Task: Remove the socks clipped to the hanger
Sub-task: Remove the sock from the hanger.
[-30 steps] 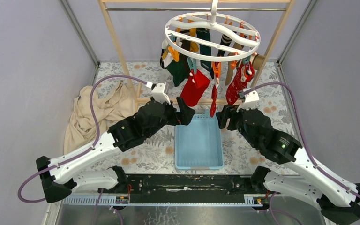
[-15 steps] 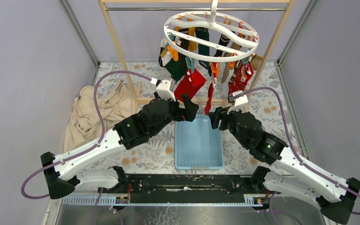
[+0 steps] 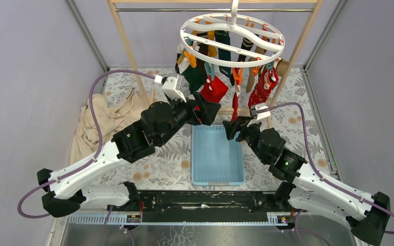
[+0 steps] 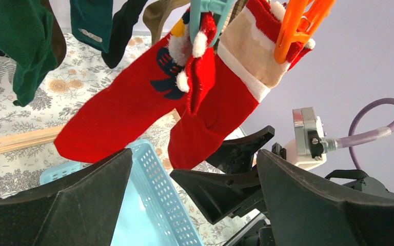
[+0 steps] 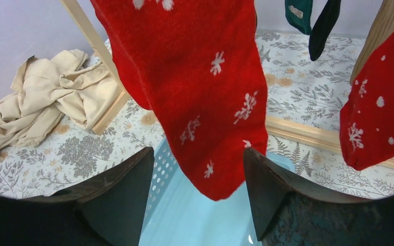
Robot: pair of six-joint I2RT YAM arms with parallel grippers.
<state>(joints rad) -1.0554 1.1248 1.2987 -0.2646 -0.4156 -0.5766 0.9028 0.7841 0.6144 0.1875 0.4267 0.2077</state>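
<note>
1. Overhead, the round white hanger (image 3: pixel 232 38) hangs by its hook from the wooden rack (image 3: pixel 124 43). The socks (image 3: pixel 213 91) dangle from its orange and teal clips (image 4: pixel 297 25) all round the ring.
2. My left claw (image 3: pixel 207 111) is spread wide and holds nothing. It sits just under the hanger's near left side, with two red socks (image 4: pixel 149 102) hanging above the gap between its fingers.
3. My right claw (image 3: pixel 234 128) is also open, below the hanger's near edge. A red snowflake sock (image 5: pixel 205 92) hangs into its gap; I cannot tell whether it touches a finger.
4. Under the hanger my two claws nearly meet, so room between them is tight.
5. A blue basket (image 3: pixel 218 159) lies on the table below the hanger's near edge.
6. The rack's slanted legs flank the hanger. A beige cloth (image 3: pixel 107 120) lies well left of it, and grey walls (image 3: pixel 31 77) close in on both sides.
</note>
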